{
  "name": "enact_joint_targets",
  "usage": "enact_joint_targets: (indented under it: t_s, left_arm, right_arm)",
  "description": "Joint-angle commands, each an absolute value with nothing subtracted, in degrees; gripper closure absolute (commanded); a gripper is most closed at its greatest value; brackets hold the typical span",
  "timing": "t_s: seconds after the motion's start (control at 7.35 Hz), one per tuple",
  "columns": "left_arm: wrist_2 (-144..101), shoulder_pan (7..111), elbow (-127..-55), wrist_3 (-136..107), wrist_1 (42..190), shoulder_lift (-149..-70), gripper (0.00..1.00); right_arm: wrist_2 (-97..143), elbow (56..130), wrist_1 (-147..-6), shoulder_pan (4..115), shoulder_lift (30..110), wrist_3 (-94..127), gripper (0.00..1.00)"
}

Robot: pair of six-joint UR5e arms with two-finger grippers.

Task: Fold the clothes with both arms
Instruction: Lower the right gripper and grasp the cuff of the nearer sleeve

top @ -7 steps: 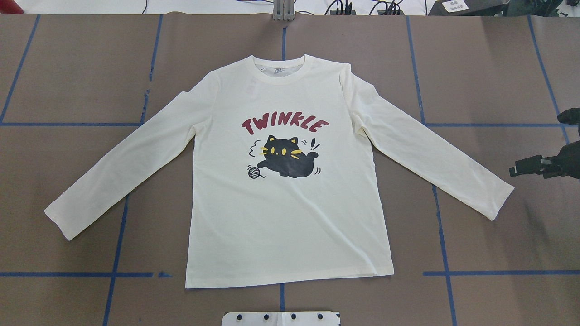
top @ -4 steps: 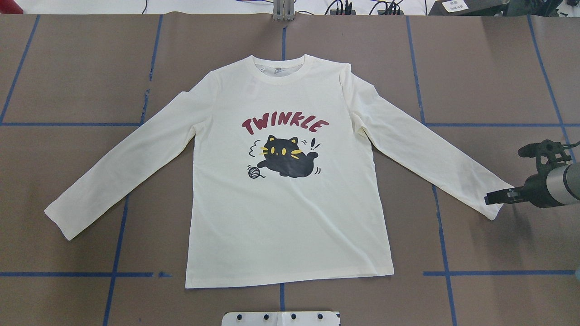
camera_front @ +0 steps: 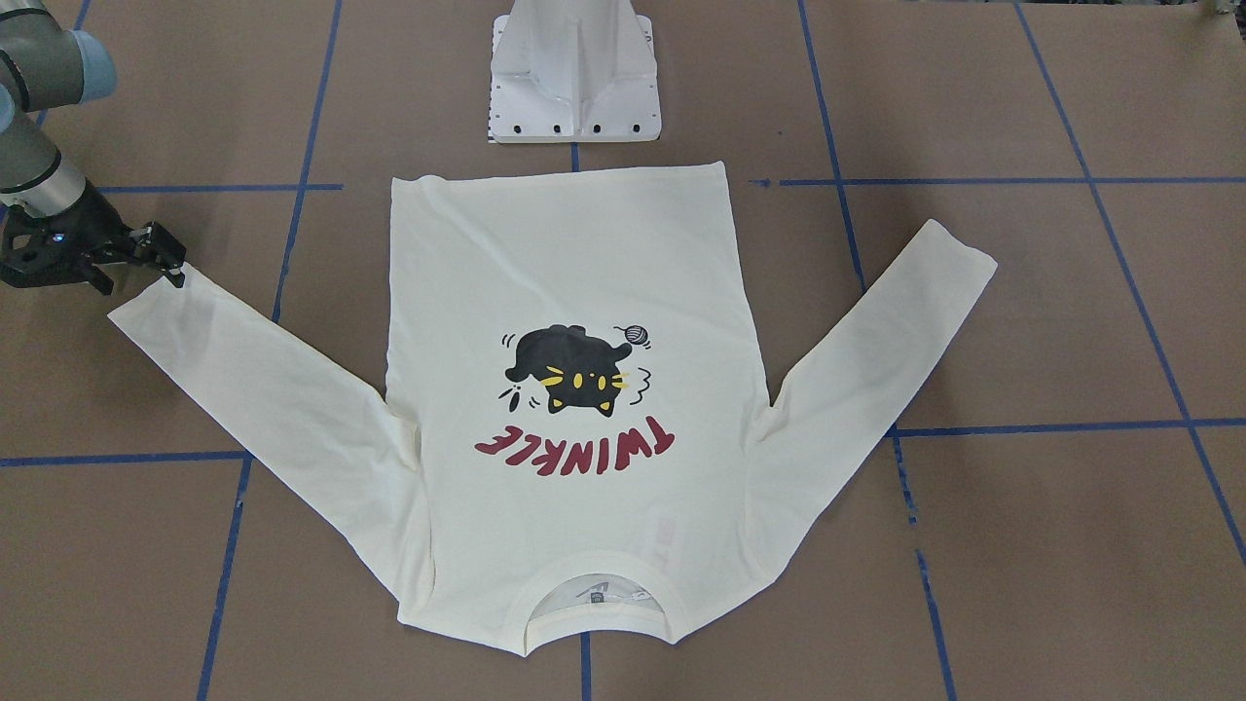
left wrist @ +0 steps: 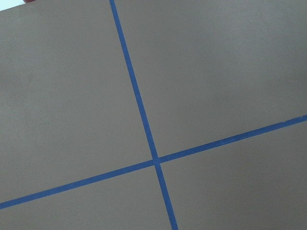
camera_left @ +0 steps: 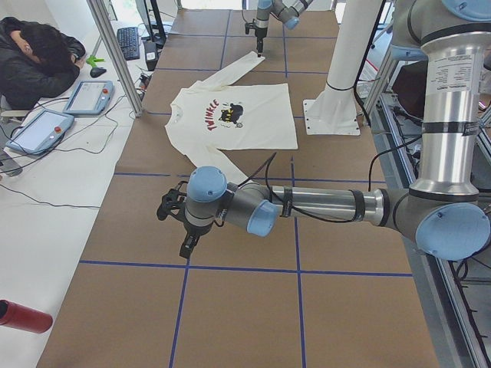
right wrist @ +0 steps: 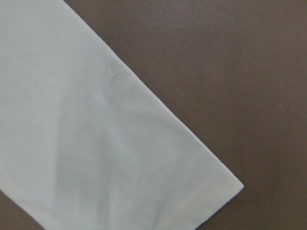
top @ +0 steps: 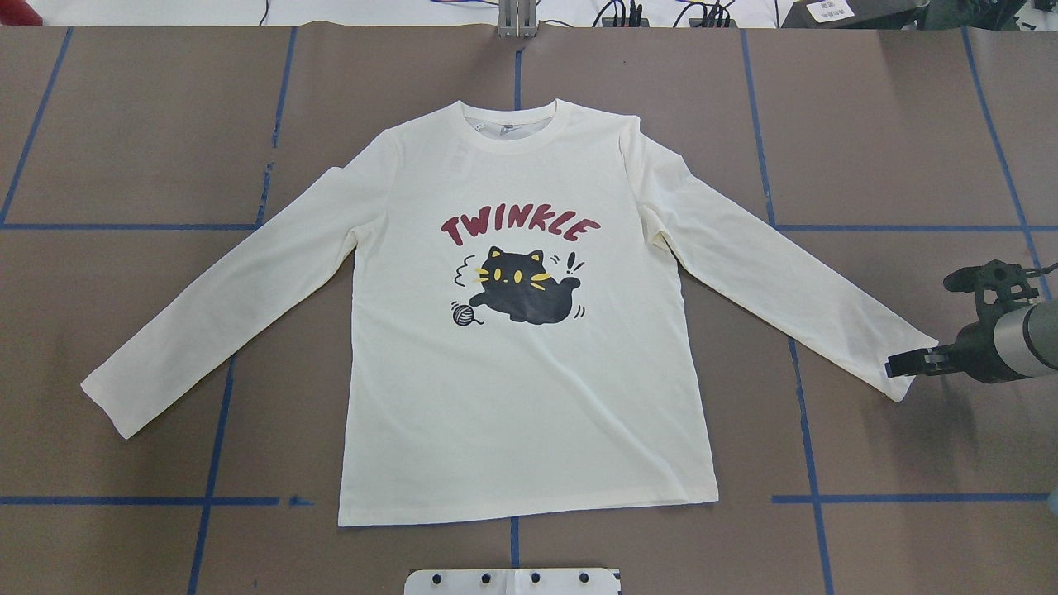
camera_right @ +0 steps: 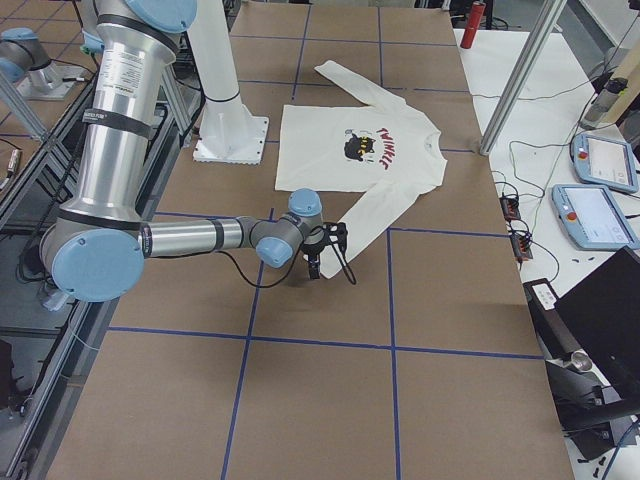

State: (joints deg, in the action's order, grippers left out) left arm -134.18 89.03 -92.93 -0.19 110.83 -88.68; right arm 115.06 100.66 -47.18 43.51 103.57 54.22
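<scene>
Right gripper [top: 897, 364] has swung in from the desk's right edge to the sleeve cuff [top: 899, 385].
Whether its jaws are spread or pressed together cannot be told. The cream T-shirt [top: 529, 413] lies flat mid-desk, print up, collar toward the far edge, reading "TWINKLE" [top: 519, 227] in dark red above a black cat [top: 521, 289]; its neck label [top: 506, 126] is too small to read. The left gripper [camera_left: 188, 247] hangs near the left edge, grip unclear.

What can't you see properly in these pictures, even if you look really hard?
- Left gripper: exterior left view only, too small to tell open or shut.
- Right gripper: at the sleeve cuff; whether it is open or shut is unclear, wrist view shows no fingers.
- Neck label: writing too small.
- Back of the T-shirt: hidden against the table.
</scene>
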Motion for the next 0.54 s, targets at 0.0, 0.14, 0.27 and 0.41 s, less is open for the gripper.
enact_joint_targets:
  t_s: [0.0, 0.14, 0.27, 0.41]
  left_arm:
    - [-134.2, 89.0, -93.0, -0.2, 110.8, -88.7, 0.0]
    - [-134.2, 89.0, -93.0, -0.2, 110.8, -88.7, 0.0]
    - [-134.2, 89.0, -93.0, -0.2, 110.8, -88.7, 0.0]
    - [-134.2, 89.0, -93.2, -0.2, 110.8, -88.7, 0.0]
  right_arm:
    - [115.0, 100.2, -47.2, 43.5, 103.4, 54.2, 0.04]
    - [115.0, 100.0, -47.2, 43.5, 103.4, 54.3, 0.15]
    - [115.1, 99.9, -47.2, 43.5, 103.3, 54.2, 0.31]
    - [115.2, 99.9, -47.5, 43.5, 103.3, 54.2, 0.54]
